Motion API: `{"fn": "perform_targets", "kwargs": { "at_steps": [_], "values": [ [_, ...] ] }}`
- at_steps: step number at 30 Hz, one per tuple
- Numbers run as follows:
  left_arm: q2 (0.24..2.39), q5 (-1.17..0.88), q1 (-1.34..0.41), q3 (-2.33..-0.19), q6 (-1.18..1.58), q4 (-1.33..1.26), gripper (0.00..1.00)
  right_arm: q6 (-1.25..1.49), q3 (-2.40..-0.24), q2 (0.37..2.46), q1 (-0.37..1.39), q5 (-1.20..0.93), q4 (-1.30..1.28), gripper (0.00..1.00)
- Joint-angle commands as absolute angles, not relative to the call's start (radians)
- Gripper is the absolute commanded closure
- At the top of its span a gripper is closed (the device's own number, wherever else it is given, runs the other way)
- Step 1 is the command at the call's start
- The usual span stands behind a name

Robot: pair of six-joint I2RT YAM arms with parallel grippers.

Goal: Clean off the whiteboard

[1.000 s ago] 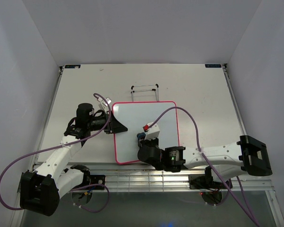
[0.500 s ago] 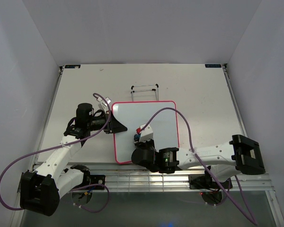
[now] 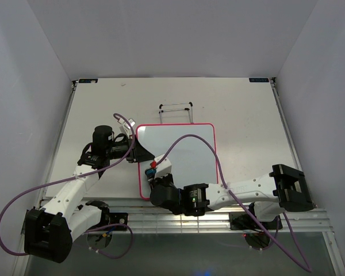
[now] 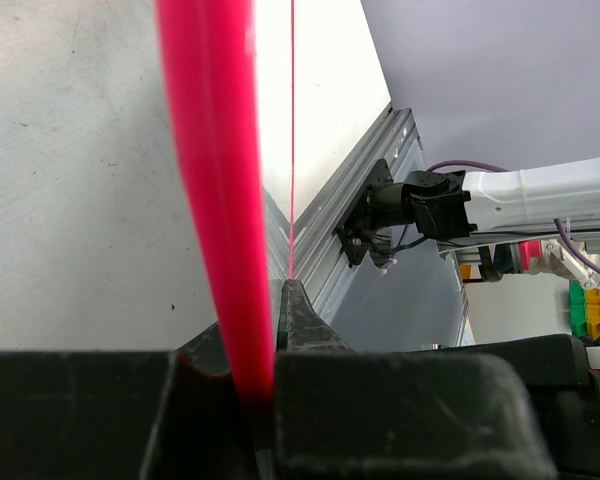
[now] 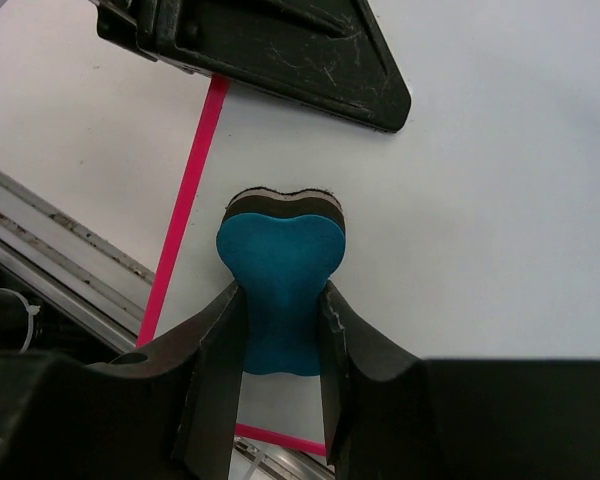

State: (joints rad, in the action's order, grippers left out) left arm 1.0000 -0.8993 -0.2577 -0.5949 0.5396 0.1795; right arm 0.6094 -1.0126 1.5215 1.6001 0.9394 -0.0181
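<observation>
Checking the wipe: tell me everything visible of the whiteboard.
The whiteboard is a small rounded-corner rectangle, thin pink-red frame, glossy white face, no marks visible. It appears raised above the table. The left gripper is shut on its left edge; the blue eraser, in the right gripper, presses its near-left corner.

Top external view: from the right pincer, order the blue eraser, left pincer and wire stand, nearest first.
1. The blue eraser, clamped in the right pincer itself, at the whiteboard's near-left corner.
2. The left pincer, just beyond it, gripping the board's left edge.
3. The wire stand, past the board's far edge.
</observation>
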Motion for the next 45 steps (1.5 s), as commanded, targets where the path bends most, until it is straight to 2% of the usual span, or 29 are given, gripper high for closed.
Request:
{"fn": "perform_targets", "kwargs": {
  "at_steps": [1, 9, 18, 25, 32, 40, 45],
  "values": [
    [0.982, -0.861, -0.27, -0.587, 0.483, 0.202, 1.0, 0.618, -1.019, 1.514, 1.601, 0.974, 0.005, 0.92],
    [0.989, -0.865, -0.27, -0.588, 0.482, 0.202, 1.0, 0.793, -0.907, 1.444, 1.571, 1.071, -0.205, 0.92],
    [0.988, -0.868, -0.27, -0.588, 0.48, 0.199, 1.0, 0.827, -0.847, 1.402, 1.514, 1.071, -0.224, 0.92],
    [0.985, -0.865, -0.27, -0.588, 0.48, 0.199, 1.0, 0.698, -0.917, 1.451, 1.535, 0.997, -0.053, 0.92],
    [0.979, -0.862, -0.27, -0.587, 0.48, 0.202, 1.0, 0.62, -1.009, 1.512, 1.58, 0.962, 0.009, 0.92],
    [0.977, -0.864, -0.27, -0.586, 0.48, 0.204, 1.0, 0.617, -1.003, 1.508, 1.583, 0.969, 0.028, 0.92],
    [0.971, -0.859, -0.27, -0.584, 0.48, 0.204, 1.0, 0.687, -0.888, 1.451, 1.53, 1.025, -0.004, 0.92]
  ]
}}
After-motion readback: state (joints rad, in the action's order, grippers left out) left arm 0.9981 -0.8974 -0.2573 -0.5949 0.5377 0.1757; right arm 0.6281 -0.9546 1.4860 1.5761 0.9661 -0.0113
